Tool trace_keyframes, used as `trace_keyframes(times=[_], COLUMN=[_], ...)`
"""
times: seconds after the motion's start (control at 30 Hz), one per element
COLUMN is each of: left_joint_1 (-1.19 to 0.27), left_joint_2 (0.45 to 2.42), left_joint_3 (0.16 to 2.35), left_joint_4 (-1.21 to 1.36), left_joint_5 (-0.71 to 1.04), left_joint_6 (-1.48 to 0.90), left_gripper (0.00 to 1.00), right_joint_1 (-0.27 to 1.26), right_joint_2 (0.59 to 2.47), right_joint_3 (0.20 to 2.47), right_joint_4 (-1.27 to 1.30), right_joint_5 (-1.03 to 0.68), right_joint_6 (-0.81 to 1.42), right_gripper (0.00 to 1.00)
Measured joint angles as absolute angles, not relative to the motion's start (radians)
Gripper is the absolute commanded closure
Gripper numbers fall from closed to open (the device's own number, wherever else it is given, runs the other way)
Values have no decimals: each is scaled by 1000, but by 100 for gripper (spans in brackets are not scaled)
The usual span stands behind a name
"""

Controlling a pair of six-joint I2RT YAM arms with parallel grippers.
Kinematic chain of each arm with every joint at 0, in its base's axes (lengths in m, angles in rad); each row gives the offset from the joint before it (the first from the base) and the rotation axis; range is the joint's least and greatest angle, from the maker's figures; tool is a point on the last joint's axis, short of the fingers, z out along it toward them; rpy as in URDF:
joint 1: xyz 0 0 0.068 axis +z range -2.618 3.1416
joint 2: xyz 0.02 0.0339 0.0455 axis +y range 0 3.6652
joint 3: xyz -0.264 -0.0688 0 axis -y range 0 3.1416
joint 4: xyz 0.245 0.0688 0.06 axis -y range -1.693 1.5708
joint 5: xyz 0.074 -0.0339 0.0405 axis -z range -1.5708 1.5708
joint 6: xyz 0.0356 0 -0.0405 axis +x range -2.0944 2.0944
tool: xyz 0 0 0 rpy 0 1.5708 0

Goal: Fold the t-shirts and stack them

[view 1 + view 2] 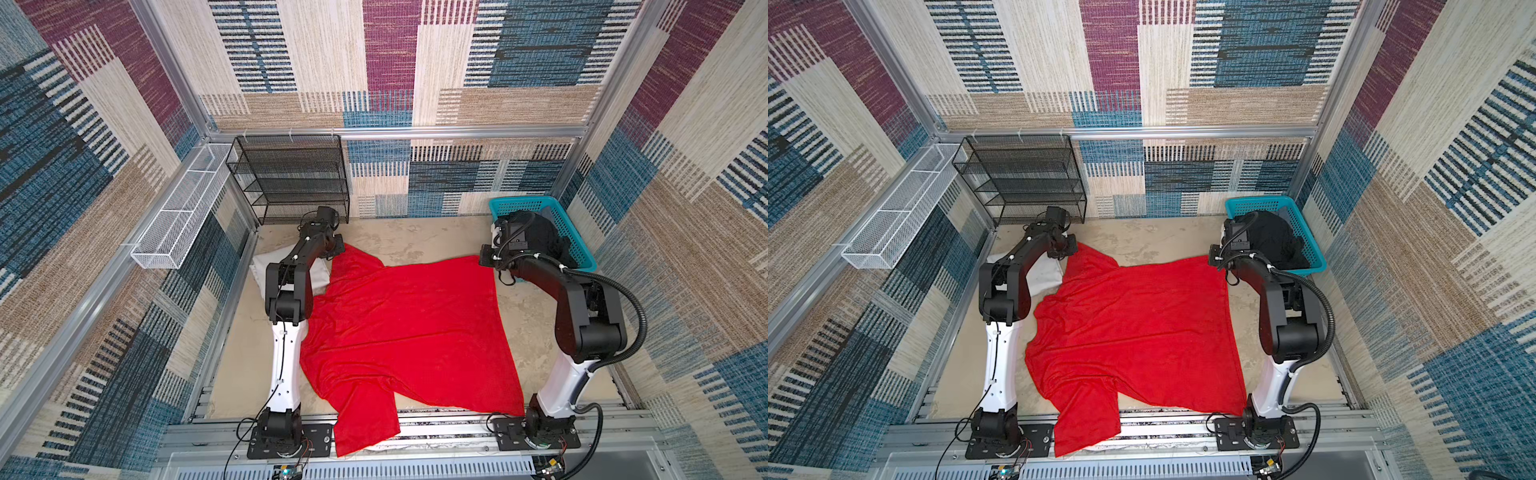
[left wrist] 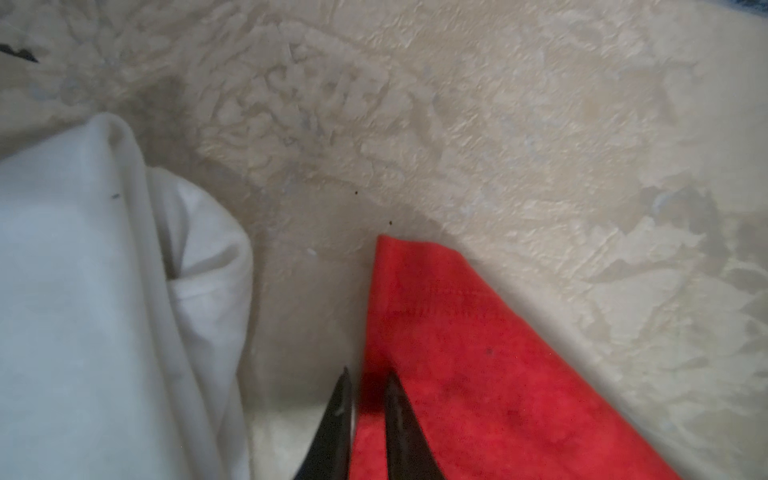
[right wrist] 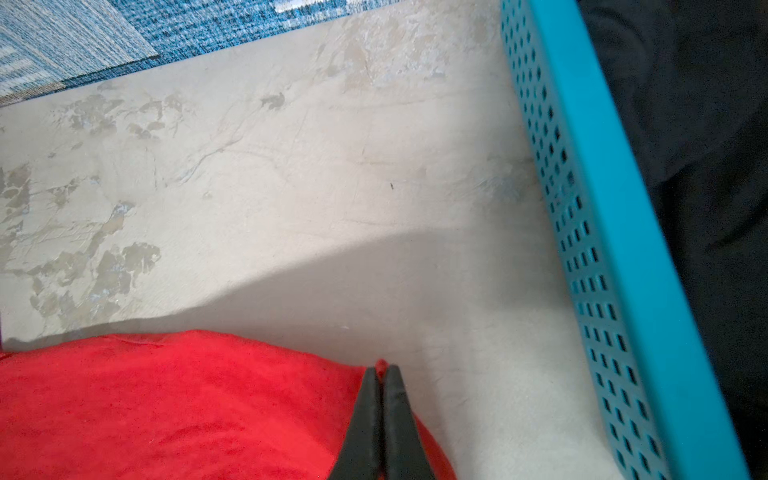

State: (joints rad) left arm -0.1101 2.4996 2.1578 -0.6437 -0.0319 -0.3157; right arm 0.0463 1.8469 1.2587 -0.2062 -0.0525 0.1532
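Left gripper sits low at what looks like a sleeve end of the red t-shirt. Its jaws are slightly open with the edge of the red cloth between them, not yet pinched, and the white t-shirt is bunched just beside it. The red shirt spreads flat between both hands. Right gripper is clamped tight on a hem corner, with the teal basket holding the black t-shirt near its outer side. Both arms stretch forward, wrists down. Best to lift both points together and evenly, so the fold lands straight.
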Motion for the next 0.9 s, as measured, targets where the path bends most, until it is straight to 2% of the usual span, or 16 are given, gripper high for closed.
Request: trace_keyframes(times=[0.13, 0.37, 0.53, 0.7, 0.9], left_joint_1=[-110, -112, -113, -106, -103], left_joint_2=[2498, 2460, 2317, 2165, 2090], left_joint_3=[2149, 2078, 1901, 1815, 1709], left_joint_4=[-626, -564, -524, -439, -411], left_joint_5=[0, 32, 58, 69, 86], left_joint_6=[-336, -357, -364, -363, -363], left_gripper=[100, 100, 100, 100, 100], right_joint_1=[46, 46, 46, 46, 46], right_joint_2=[1847, 1846, 1844, 1833, 1814], right_joint_3=[1259, 1259, 1259, 1259, 1245], right_joint_4=[-206, -207, -207, -207, -207], right_joint_5=[-53, -53, -53, -60, -77], right_joint_6=[153, 149, 146, 146, 155], right_gripper=[100, 100, 100, 100, 100])
